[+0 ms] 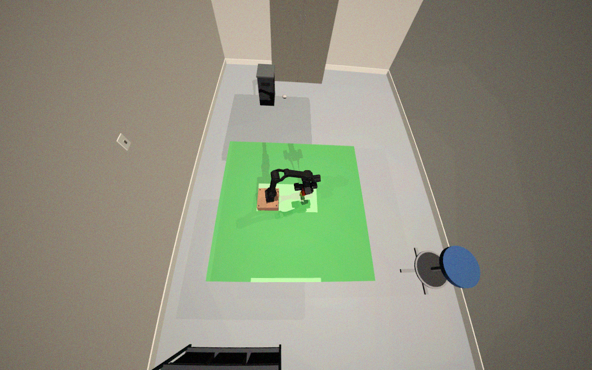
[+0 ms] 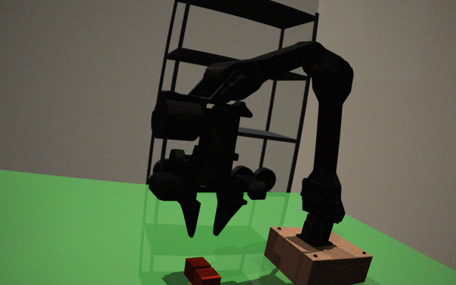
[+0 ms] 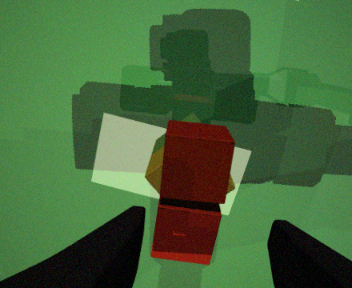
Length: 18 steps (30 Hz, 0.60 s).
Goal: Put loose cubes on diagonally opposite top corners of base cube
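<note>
Two red cubes rest on the yellow base cube [image 3: 154,170], offset diagonally. One red cube [image 2: 194,262] [image 3: 196,170] is farther back in the exterior view; the other red cube [image 2: 207,278] [image 3: 186,232] is nearer that camera. A narrow dark gap shows between them. Both look level. The base cube's corners stick out from under them in the wrist view; most of it is hidden or cut off in the others. My gripper [image 2: 204,236] [image 3: 208,226] is open and empty, above the cubes, its fingertips clear of their tops.
The arm stands on a wooden block [image 2: 289,267] on the green surface [image 1: 289,248] [image 2: 63,219]. A pale patch [image 3: 124,148] lies below the cubes. A black shelf rack [image 1: 224,357] [image 2: 268,133] and a blue stool [image 1: 460,266] stand away from the arm.
</note>
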Motion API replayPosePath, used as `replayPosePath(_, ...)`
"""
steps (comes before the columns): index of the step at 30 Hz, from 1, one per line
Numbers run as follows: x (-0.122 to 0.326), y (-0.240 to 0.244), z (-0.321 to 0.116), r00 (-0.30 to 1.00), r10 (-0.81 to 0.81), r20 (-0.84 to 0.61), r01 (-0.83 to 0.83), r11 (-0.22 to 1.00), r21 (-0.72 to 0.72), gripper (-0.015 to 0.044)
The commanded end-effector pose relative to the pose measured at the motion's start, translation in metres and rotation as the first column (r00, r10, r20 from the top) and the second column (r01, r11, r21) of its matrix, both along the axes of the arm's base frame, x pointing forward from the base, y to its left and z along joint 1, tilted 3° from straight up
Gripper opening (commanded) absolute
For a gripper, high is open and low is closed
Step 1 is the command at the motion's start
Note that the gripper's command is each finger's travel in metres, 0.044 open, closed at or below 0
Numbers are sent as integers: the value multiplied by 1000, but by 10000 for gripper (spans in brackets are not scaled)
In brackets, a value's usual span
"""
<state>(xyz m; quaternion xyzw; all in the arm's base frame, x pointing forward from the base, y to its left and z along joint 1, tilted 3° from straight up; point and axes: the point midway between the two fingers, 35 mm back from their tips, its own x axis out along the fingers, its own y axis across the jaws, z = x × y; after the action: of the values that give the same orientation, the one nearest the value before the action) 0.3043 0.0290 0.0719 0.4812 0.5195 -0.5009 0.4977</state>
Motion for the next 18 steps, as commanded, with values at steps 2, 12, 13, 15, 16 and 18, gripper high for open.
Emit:
replayPosePath(2, 0, 0, 3, 1000, 0, 0, 0, 1000, 0, 284)
replayPosePath(12, -26, 124, 6, 1000, 0, -4, 0, 1000, 9, 400)
replayPosePath(13, -31, 135, 6, 1000, 0, -5, 0, 1000, 10, 400)
replayPosePath(15, -35, 143, 7, 1000, 0, -5, 0, 1000, 11, 400)
replayPosePath(16, -35, 143, 7, 1000, 0, -5, 0, 1000, 11, 400)
replayPosePath(18, -35, 143, 7, 1000, 0, -5, 0, 1000, 11, 400)
